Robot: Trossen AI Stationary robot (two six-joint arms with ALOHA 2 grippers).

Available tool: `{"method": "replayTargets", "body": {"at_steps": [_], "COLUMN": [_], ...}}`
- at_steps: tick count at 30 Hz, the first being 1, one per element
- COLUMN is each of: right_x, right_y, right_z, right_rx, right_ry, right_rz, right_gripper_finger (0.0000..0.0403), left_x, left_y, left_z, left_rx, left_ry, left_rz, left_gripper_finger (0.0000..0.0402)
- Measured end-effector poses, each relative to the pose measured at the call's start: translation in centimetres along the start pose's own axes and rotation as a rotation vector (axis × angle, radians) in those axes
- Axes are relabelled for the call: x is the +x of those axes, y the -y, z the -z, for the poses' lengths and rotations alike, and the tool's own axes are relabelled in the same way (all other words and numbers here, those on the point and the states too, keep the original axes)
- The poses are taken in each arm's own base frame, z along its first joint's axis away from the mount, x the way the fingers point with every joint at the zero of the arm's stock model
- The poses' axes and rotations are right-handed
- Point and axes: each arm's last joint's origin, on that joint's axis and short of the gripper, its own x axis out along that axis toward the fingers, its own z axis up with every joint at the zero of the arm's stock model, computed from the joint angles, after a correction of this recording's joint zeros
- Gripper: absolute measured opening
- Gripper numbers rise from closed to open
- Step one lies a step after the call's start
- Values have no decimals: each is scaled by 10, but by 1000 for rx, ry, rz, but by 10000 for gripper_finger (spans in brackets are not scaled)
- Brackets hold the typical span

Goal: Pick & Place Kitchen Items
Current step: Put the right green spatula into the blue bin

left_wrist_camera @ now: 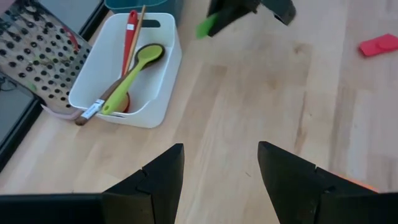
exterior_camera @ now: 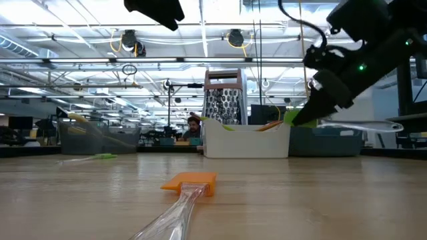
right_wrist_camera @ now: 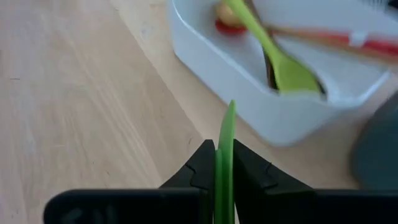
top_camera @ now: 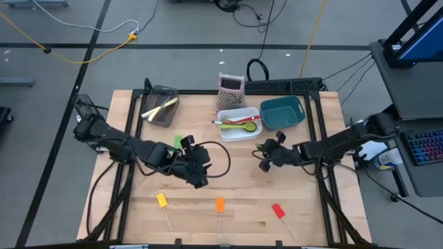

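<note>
High view: the right gripper hangs above the wooden table, just in front of the white plastic bin, its fingers pinched tight on the flat green head of a clear-handled spatula, lifted clear of the tabletop. The bin holds a lime-green spoon and a red utensil lying across each other. The left gripper waits near the table's middle with its fingers half open, holding nothing. Yellow, orange and red spatulas lie in a row along the front edge.
</note>
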Motion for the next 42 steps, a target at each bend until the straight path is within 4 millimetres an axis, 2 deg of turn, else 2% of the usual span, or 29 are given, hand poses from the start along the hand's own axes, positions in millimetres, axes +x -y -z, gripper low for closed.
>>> {"method": "replayTargets", "body": {"at_steps": [8, 13, 18, 32, 38, 42], "right_x": [-15, -22, -24, -9, 1, 7], "right_y": [8, 18, 32, 84, 110, 127], "right_z": [-16, -25, -33, -42, -43, -43], "right_rx": [-218, -362, -428, -566, -563, -545], "right_ry": [85, 138, 151, -5, -44, -70], "right_rz": [-3, 119, 190, 416, 304, 288], "right_gripper_finger": [22, 23, 23, 23, 23, 23], "left_x": [-3, -4, -4, -2, -2, -2], "left_y": [5, 6, 6, 7, 7, 7], "left_z": [3, 3, 3, 5, 5, 5], "left_rx": [-11, -22, 5, 6, -5, -24], "left_ry": [2, 2, -2, -18, -19, -19], "left_rz": [15, 18, 18, 18, 19, 19], "left_gripper_finger": [211, 212, 212, 212, 212, 212]}}
